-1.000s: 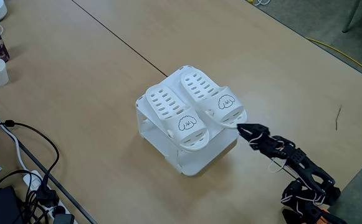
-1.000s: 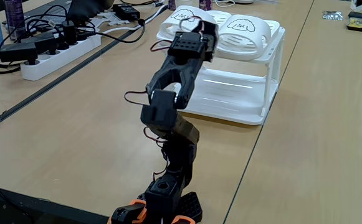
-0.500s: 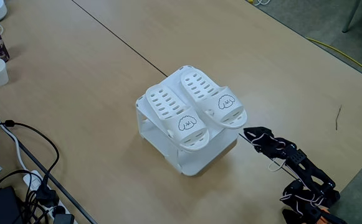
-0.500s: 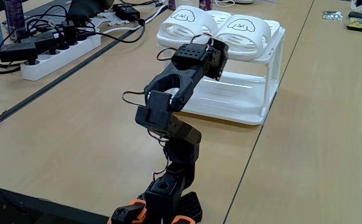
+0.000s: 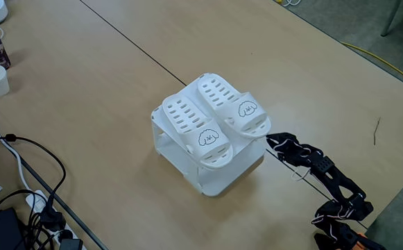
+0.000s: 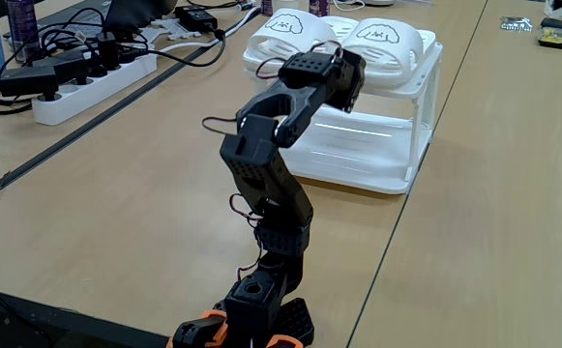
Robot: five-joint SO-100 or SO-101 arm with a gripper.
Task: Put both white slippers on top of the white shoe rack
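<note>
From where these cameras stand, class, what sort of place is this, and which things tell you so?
Probably an office or lab workspace: long wooden tables, a power strip tangled with cables, and a small robot arm beside a white shoe rack.

Matt white rubbery slippers [image 5: 215,118], smooth glossy white plastic shoe rack [image 6: 387,155], matt tan wood-look laminate table [image 5: 83,104]

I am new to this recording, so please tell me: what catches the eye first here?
Two white rubber slippers with puppy faces lie side by side on the boxy white plastic shoe rack mid-table. The black arm's gripper hangs just beside the rack's right corner, touching the right slipper.
</note>
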